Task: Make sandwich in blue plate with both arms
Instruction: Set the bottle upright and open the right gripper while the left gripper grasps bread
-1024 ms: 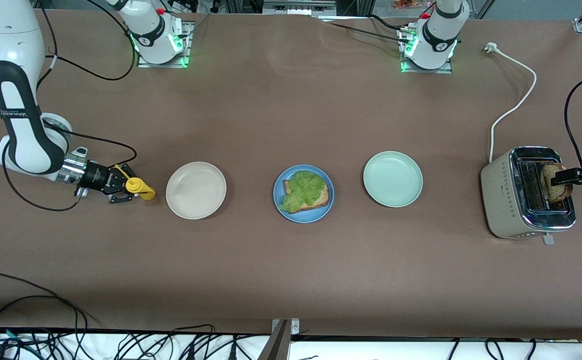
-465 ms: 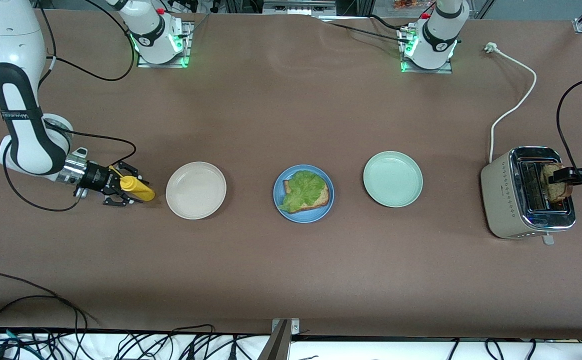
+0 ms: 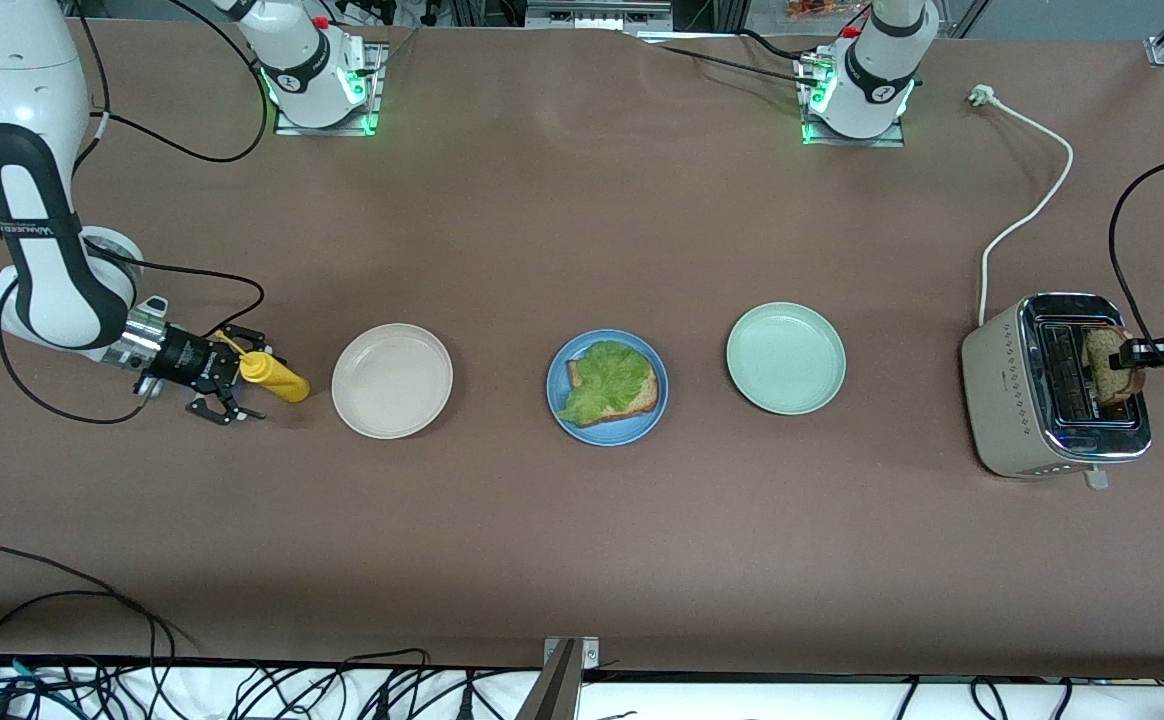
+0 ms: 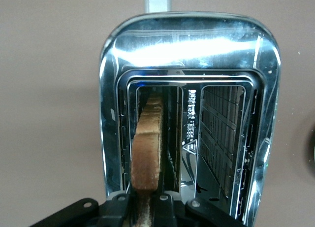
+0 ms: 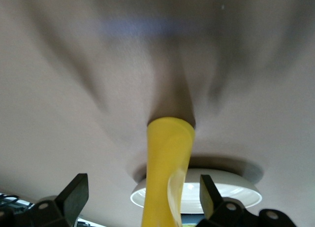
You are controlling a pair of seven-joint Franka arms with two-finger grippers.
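The blue plate [image 3: 559, 398] in the middle of the table holds one brown bread slice [image 3: 649, 393] with a green lettuce leaf [image 3: 606, 377] on it. My left gripper [image 3: 1134, 355] is shut on a second bread slice [image 3: 1102, 362] that stands in a slot of the toaster [image 3: 1027, 400]. In the left wrist view my left gripper [image 4: 145, 205] pinches the slice [image 4: 147, 143] at its edge. My right gripper [image 3: 238, 377] is open, low near the table, around a yellow squeeze bottle [image 3: 277, 380]. In the right wrist view the bottle [image 5: 167, 158] sits between my right gripper's [image 5: 142, 187] spread fingers, touching neither.
A cream plate [image 3: 392, 380] lies between the yellow bottle and the blue plate. A pale green plate [image 3: 785, 358] lies between the blue plate and the toaster. The toaster's white cord [image 3: 1027, 215] trails toward the robots' bases.
My right gripper has opened around the yellow bottle, which now rests on the table. My left gripper has closed on the slice at the toaster.
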